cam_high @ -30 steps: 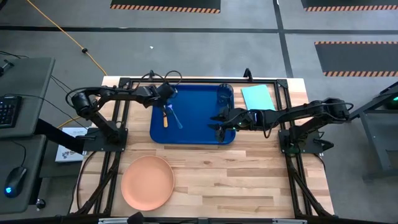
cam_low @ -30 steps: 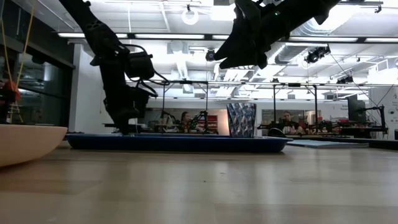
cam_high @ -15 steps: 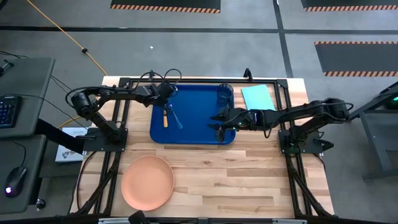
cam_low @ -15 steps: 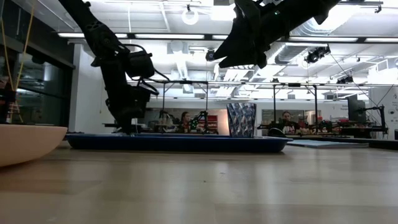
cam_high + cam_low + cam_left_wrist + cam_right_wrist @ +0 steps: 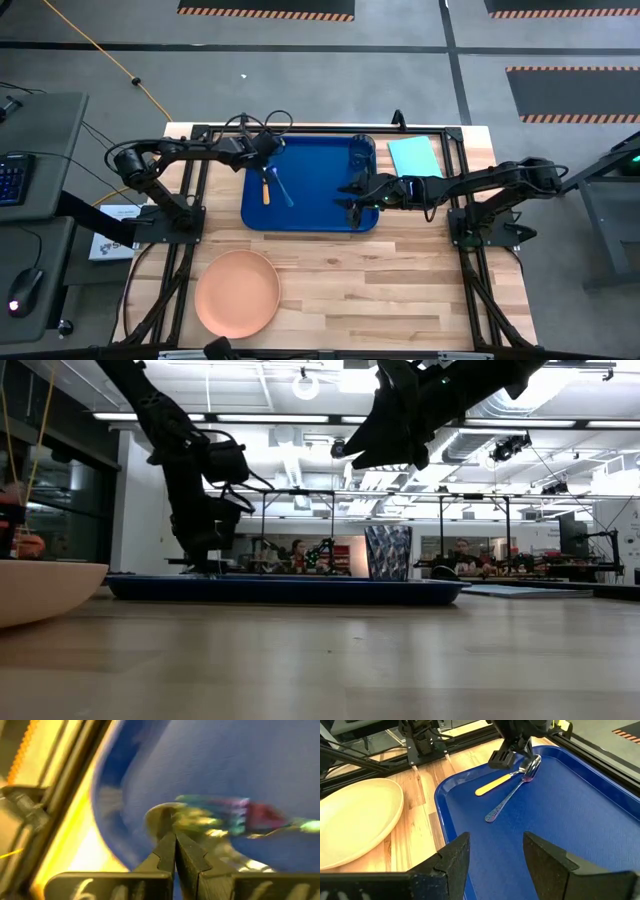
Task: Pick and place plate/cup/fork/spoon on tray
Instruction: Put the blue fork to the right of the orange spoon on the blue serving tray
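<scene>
The dark-blue tray (image 5: 320, 200) lies at the table's far middle. On its left part lie a silvery spoon (image 5: 512, 795) with an iridescent handle and a yellow-handled utensil (image 5: 495, 784), their heads side by side. My left gripper (image 5: 507, 759) is shut right above those heads. My right gripper (image 5: 350, 197) is open and empty above the tray's right part. The peach plate (image 5: 237, 292) rests on the table at the near left. No teal fork shows. A dark round shape (image 5: 362, 148) at the tray's far right corner may be the cup. My left gripper points down at the heads of the two utensils (image 5: 160, 817), its shut fingertips (image 5: 175, 845) close to the shiny bowl. Nothing shows between the fingers. I cannot tell whether they touch the spoon. Both utensils lie flat on the tray.
A light-teal flat sheet (image 5: 413, 155) lies right of the tray at the far right. Black frame rails (image 5: 200, 170) run along the table's left, right and far sides. Bare wood (image 5: 400, 280) spreads across the near middle and right. People show in the room behind (image 5: 460, 550).
My left gripper has stayed about where it was above the tray's far left part. The spoon and the yellow-handled utensil lie where they were.
</scene>
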Controlling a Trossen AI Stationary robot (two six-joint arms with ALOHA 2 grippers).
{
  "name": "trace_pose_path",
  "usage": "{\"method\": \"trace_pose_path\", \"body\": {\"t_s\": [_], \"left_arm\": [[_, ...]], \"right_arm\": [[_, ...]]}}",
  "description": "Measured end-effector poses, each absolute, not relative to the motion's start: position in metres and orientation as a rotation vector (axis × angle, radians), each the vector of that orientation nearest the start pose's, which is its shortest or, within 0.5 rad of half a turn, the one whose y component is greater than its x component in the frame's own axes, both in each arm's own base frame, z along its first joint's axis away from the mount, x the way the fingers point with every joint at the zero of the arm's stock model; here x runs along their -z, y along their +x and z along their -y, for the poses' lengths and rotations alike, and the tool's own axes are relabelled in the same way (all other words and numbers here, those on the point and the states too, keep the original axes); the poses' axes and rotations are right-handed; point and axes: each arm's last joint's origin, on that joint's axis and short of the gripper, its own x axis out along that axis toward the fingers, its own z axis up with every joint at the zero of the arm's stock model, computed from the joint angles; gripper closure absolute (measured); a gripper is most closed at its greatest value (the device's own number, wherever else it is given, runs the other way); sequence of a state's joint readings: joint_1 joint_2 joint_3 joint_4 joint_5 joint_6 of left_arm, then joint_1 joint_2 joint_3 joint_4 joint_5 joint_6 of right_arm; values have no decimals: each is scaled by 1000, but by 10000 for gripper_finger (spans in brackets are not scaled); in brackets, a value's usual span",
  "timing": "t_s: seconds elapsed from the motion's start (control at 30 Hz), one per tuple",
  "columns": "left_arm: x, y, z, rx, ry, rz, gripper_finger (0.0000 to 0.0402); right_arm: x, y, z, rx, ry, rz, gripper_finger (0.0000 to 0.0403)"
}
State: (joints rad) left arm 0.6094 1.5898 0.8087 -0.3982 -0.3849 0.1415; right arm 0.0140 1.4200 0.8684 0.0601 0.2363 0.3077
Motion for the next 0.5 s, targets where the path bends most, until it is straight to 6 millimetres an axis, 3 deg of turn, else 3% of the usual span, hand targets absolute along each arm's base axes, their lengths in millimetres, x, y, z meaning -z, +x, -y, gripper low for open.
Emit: {"method": "trace_pose_path", "body": {"t_s": [0.23, 0.5], "left_arm": [[-152, 220, -171, -742, 53, -1322, 401], [-145, 224, -175, -685, 8, -1283, 401]], "right_arm": [[-242, 305, 2, 290, 237, -447, 229], [-242, 305, 2, 289, 237, -447, 229]]}}
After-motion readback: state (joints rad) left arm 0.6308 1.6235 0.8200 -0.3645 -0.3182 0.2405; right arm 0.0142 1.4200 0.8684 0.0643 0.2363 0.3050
